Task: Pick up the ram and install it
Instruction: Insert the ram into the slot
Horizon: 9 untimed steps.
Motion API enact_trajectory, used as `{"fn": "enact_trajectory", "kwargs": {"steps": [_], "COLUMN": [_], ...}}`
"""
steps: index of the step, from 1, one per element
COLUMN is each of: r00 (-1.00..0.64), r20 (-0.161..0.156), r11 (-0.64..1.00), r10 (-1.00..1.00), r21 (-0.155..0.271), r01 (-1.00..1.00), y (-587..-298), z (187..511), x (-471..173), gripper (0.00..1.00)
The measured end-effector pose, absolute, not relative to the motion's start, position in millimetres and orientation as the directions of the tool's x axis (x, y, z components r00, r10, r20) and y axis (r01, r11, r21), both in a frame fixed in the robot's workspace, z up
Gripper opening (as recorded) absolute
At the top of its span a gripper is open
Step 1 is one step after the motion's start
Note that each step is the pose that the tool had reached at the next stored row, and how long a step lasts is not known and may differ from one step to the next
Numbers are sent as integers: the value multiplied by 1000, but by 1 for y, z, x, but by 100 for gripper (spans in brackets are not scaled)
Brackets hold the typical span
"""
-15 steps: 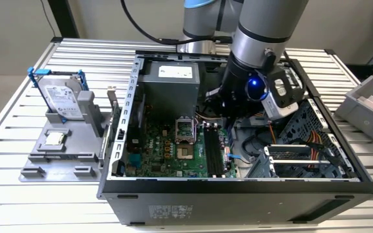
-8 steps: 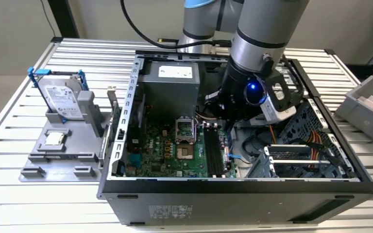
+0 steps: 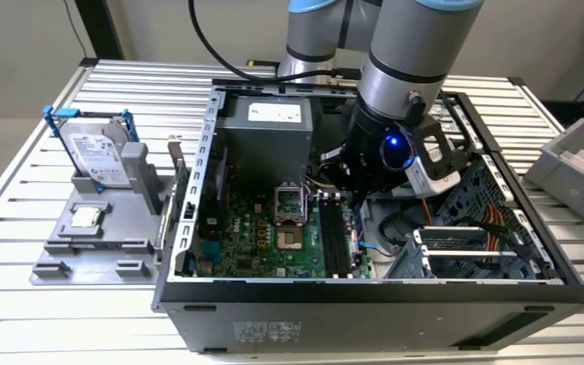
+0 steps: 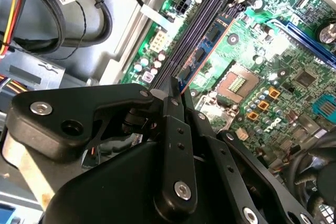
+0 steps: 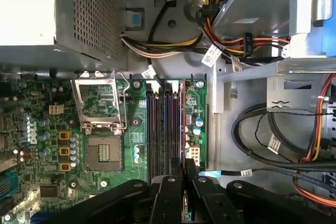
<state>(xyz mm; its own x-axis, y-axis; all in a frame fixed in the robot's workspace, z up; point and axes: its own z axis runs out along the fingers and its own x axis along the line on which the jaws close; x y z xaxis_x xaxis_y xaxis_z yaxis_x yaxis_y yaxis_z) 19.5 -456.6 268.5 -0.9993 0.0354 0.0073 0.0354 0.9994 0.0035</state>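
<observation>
**Item Count: Work Area**

- Robot arm [image 3: 414, 46]: one, carrying one gripper [image 5: 184, 169].
- Open computer case [image 3: 373, 293]: one, containing one motherboard [image 3: 261, 236].
- Black memory slots [image 5: 163, 129]: four, parallel, side by side.
- Ram [image 4: 202, 51]: one stick, held on edge above the slots.
- Processor socket [image 5: 102, 153]: one, with one hinged metal frame [image 5: 97, 103] raised.
- Hard drive [image 3: 99, 156]: one, upright on one grey fixture [image 3: 94, 251].
- Small square silver chip [image 3: 86, 217]: one.
- Grey bin [image 3: 581, 163]: one.

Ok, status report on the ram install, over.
Gripper shut on the ram. Ram on edge at the motherboard slots, not seated yet. Nothing in the way.
</observation>
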Motion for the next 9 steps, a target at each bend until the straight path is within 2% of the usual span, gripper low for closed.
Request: {"fn": "enact_trajectory", "kwargs": {"steps": [9], "r00": [-999], "r20": [7], "r11": [999], "r10": [35], "r21": [4], "r01": [36], "y": [-457], "z": [267], "x": [19], "gripper": [0]}}
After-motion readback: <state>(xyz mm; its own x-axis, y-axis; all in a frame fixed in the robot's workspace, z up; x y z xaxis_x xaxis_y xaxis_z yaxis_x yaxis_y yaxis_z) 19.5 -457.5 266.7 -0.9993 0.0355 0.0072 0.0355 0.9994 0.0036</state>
